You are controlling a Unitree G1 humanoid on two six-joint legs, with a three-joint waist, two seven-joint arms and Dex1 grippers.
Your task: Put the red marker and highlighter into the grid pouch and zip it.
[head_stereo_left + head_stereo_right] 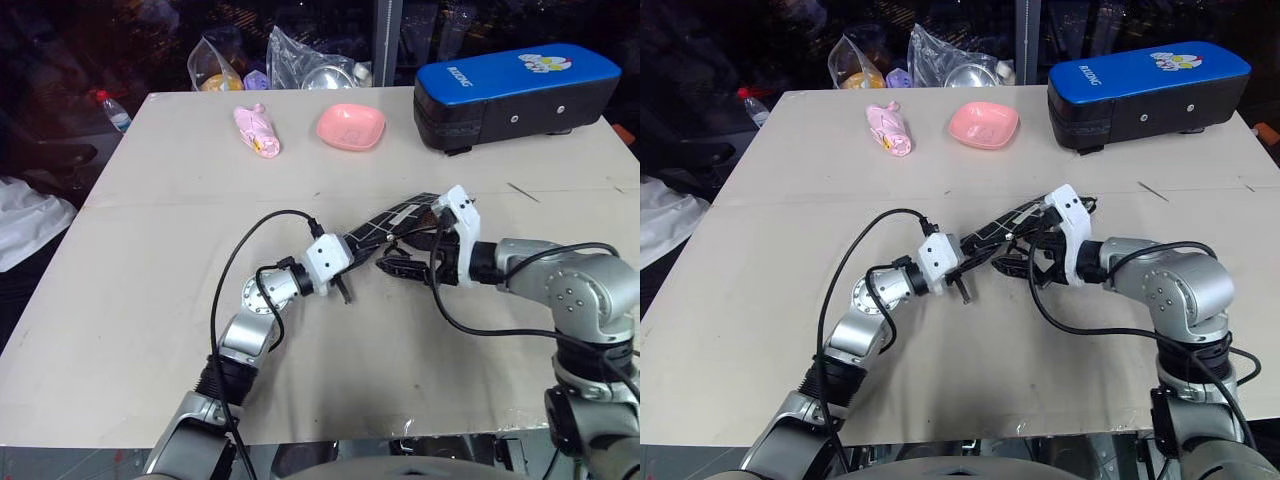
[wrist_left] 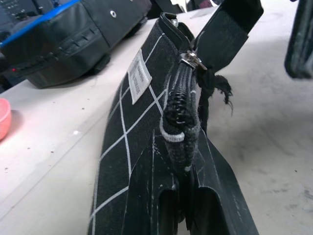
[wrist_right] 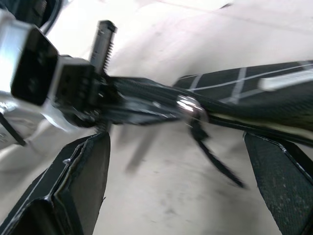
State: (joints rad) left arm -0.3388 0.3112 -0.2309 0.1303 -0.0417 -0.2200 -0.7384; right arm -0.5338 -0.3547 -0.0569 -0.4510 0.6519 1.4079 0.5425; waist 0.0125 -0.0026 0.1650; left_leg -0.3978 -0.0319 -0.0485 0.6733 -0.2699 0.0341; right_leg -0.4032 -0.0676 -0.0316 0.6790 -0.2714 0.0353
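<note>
Pouch (image 2: 146,98) in left end effector (image 2: 183,196)

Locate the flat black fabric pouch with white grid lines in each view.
Left eye: pouch, picture centre, angled.
Right eye: centre, same angle.
Left wrist: centre, zipper edge facing, white label beside.
Right wrist: band across the middle.
Landmark: silver zipper slider, in both wrist views.

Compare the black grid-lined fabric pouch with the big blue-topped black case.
The black grid-lined fabric pouch is thin, flat and lifted in the shut left gripper; the blue-topped black case is bulky and rests untouched at the table's far edge. Both are mainly black.
</note>
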